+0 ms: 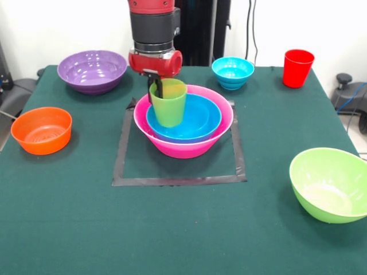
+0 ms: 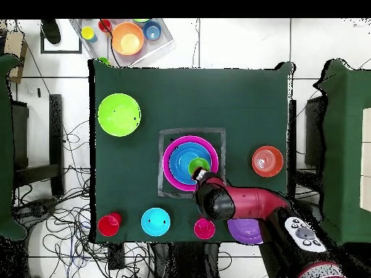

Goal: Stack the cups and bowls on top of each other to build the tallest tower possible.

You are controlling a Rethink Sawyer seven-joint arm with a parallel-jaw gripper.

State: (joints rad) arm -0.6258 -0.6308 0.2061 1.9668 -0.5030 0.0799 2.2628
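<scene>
**Green cup held over the nested bowls**

You see a table (image 1: 69, 229) covered in dark green cloth, with a square of grey tape (image 1: 172, 181) marked near its middle.

Inside the square stands the tower (image 1: 183, 123): a large, glossy pink bowl (image 1: 189, 146) with a smooth blue bowl (image 1: 198, 120) nested in it.

At the table's near right edge in the front view rests a large lime bowl (image 1: 330, 183), round and glossy. At far left sits a purple bowl (image 1: 92, 70); below it, at the left edge, an orange bowl (image 1: 42, 130) with a faintly ribbed inside. A small ribbed blue bowl (image 1: 233, 72) stands at the far side, with a smooth tapered red cup (image 1: 298, 67) well to its right. The overhead view shows a pink-red cup (image 2: 204, 229) near the robot's edge.

The gripper (image 1: 156, 89) grips the green cup (image 1: 168, 103) by its far rim, one dark finger inside the wall. The cup stands upright within the blue bowl; you cannot tell whether its base touches.
</scene>
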